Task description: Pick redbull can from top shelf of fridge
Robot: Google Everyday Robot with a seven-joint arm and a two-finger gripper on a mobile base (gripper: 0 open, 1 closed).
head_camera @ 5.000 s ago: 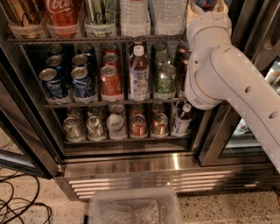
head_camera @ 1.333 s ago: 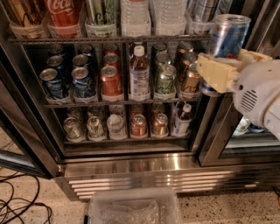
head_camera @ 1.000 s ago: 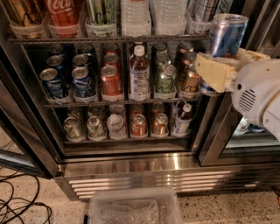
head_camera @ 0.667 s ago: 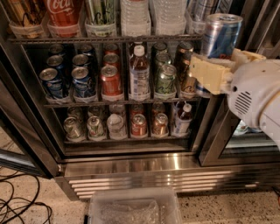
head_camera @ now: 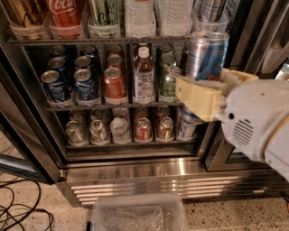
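My gripper (head_camera: 208, 90) is shut on the redbull can (head_camera: 207, 55), a tall slim silver and blue can with a silver top. It holds the can upright in front of the open fridge (head_camera: 135, 171), right of centre, just below the top shelf (head_camera: 104, 39). The cream fingers (head_camera: 196, 97) clasp the can's lower part. The white arm fills the right side. On the top shelf stand clear trays with a red Coca-Cola can (head_camera: 67, 13), tall cans and water bottles (head_camera: 140, 16). Another silver can (head_camera: 212, 11) stands in the right tray.
The middle rack holds dark-blue cans (head_camera: 54, 83), a red can (head_camera: 114, 85), a bottle (head_camera: 143, 74) and green cans. The lower rack holds short cans (head_camera: 143, 128). A clear plastic bin (head_camera: 137, 214) lies on the floor below. Black cables (head_camera: 22, 212) lie at the lower left.
The gripper with the redbull can has come off the top shelf and drifted slightly left and toward the camera. Five seconds ago the arm reached up to the shelf's right end.
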